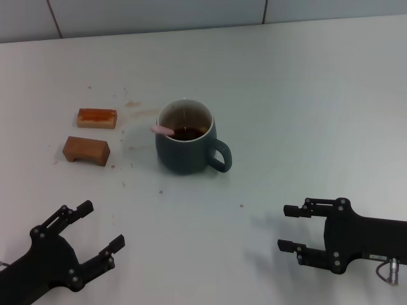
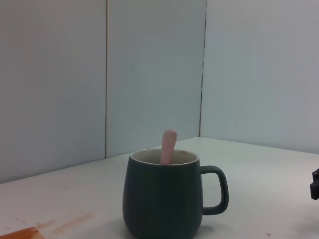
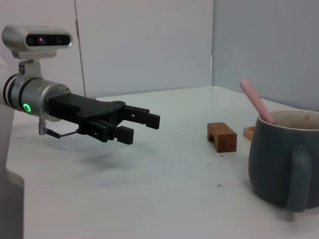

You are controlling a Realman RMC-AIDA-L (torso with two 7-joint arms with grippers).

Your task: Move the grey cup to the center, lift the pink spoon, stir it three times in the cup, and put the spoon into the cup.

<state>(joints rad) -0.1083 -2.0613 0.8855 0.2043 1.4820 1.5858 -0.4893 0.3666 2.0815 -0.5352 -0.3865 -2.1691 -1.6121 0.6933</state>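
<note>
At seven o'clock on the white table, left gripper hovering with jaws apart, holding nothing. At five o'clock, right gripper likewise spread and empty. Well apart from both, near centre toward twelve o'clock: grey cup, handle pointing to four o'clock, pink spoon leaning inside against the nine o'clock rim. At nine o'clock of the cup, two wooden blocks.

Blue-grey cup, pink spoon, brown blocks.
</note>
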